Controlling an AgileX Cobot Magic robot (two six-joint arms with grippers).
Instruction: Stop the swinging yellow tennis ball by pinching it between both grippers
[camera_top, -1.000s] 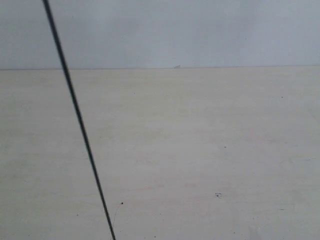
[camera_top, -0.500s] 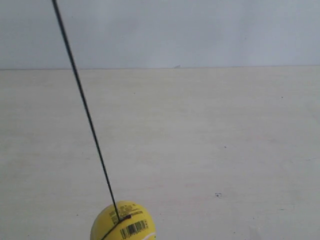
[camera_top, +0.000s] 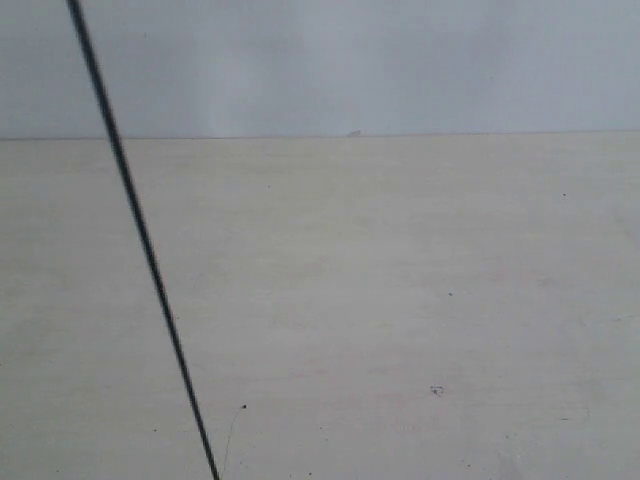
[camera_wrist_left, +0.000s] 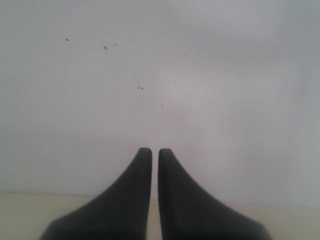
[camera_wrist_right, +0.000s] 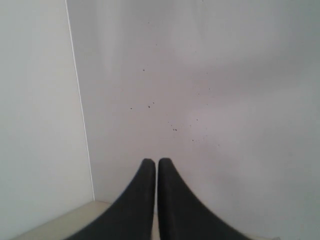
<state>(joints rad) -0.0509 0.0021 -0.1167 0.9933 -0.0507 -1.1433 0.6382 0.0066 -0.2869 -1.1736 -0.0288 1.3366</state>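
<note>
The yellow tennis ball is out of view in every frame. Only its thin black cord (camera_top: 140, 240) shows in the exterior view, slanting from the top left down to the bottom edge. Neither gripper appears in the exterior view. In the left wrist view my left gripper (camera_wrist_left: 155, 151) is shut, its black fingers nearly touching, with nothing between them, facing a pale wall. In the right wrist view my right gripper (camera_wrist_right: 156, 161) is likewise shut and holds nothing, facing a pale wall.
A pale wooden table (camera_top: 400, 300) fills the exterior view, meeting a grey-white wall (camera_top: 400, 60) at the back. A wall corner (camera_wrist_right: 80, 115) runs beside the right gripper. A strip of table edge (camera_wrist_left: 20, 215) shows under the left gripper.
The ball, visible at the bottom edge half a second ago, has swung out of the exterior view. The cord has shifted toward the left.
</note>
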